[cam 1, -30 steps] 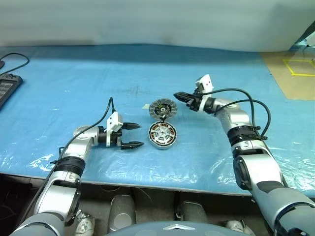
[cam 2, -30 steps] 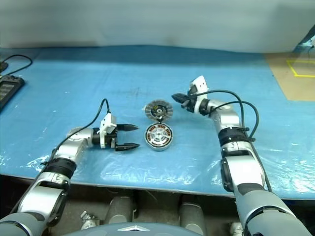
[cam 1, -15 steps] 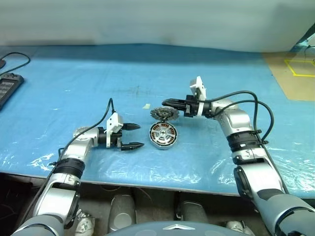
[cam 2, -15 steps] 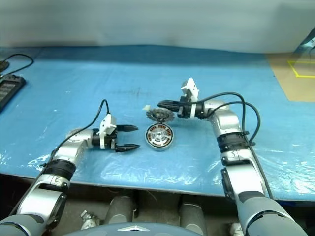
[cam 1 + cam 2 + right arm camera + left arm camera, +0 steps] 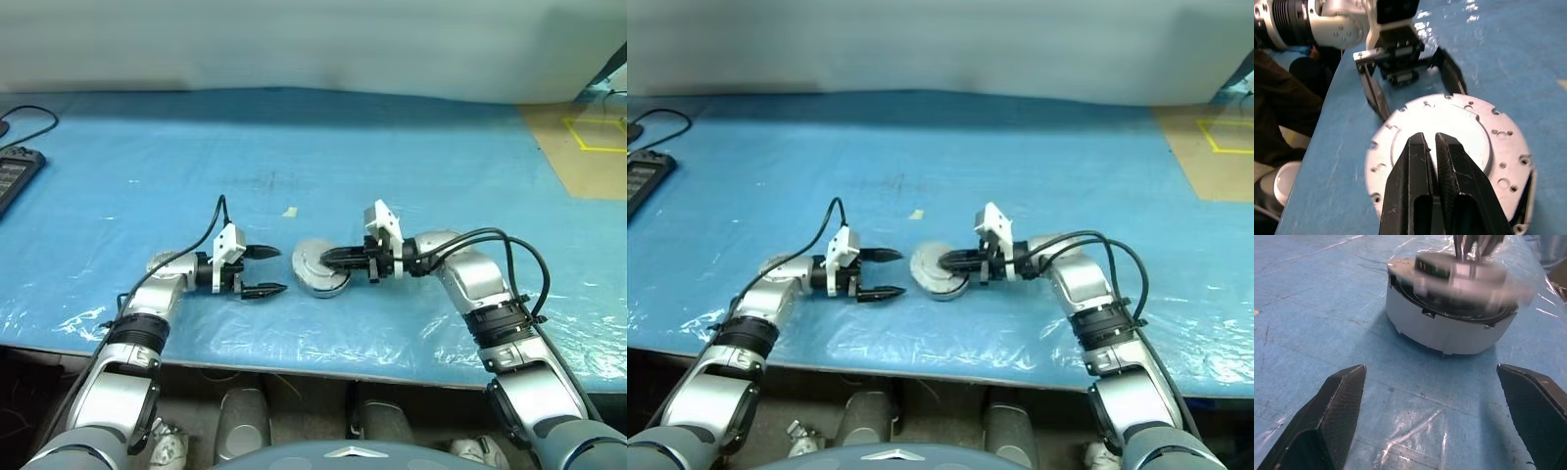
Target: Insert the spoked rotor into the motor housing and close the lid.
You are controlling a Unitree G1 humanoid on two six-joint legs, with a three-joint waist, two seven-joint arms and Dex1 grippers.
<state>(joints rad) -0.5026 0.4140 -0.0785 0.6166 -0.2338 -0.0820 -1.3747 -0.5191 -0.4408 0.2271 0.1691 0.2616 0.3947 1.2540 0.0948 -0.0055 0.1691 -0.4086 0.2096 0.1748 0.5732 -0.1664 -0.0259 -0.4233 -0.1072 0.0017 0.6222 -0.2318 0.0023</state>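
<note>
The lid (image 5: 1449, 147) lies smooth grey face up over the motor housing (image 5: 1444, 330), tilted and not yet seated, so the closing step looks to be in hand. The right tool (image 5: 328, 259) has its fingers nearly shut across the top of the lid, seemingly pinching nothing but pushing the disc down onto the casing. The housing sits on the blue worktop (image 5: 147, 147) between the two arms. The spoked rotor is presumably already inside, hidden. The left tool (image 5: 263, 270) waits just beside the housing, fingers fully spread and empty, probably ready to steady it.
</note>
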